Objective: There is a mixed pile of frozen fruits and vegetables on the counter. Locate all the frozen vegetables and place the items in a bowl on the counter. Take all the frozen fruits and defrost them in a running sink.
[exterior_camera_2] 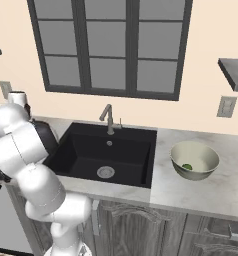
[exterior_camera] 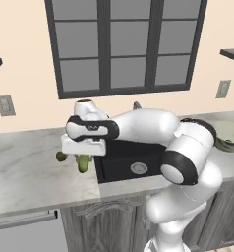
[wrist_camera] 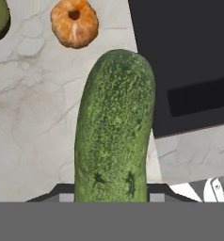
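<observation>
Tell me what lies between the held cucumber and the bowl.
The sink lies between the cucumber, left of it, and the bowl, right of it. Its faucet stands at the back edge; nothing else intervenes.

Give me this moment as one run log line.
hand: shut on cucumber | cucumber: by sink, left side | bowl: shiny dark green piece inside | orange ball: on counter

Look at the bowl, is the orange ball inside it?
No, the orange ball lies on the counter beside the cucumber; the bowl holds a small green piece.
</observation>
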